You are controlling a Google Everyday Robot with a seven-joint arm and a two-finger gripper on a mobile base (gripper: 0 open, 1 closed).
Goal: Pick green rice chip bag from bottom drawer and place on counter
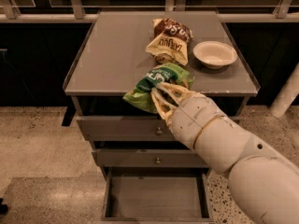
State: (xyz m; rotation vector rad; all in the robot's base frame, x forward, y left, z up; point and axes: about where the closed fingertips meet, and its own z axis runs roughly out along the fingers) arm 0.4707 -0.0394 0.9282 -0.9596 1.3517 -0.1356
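My gripper (164, 93) is shut on the green rice chip bag (156, 84) and holds it in the air over the front edge of the counter (112, 50), right of its middle. The bag is crumpled and hangs partly over the edge, in front of the cabinet's face. The bottom drawer (156, 197) stands pulled open below, its grey floor bare. My white arm reaches in from the lower right and hides the right end of the shut drawer above the open one.
A larger brown-and-cream chip bag (169, 40) lies on the counter behind the green bag. A white bowl (214, 54) sits to its right. Two shut upper drawers with small knobs (159, 131) are below the counter. A railing runs behind the cabinet.
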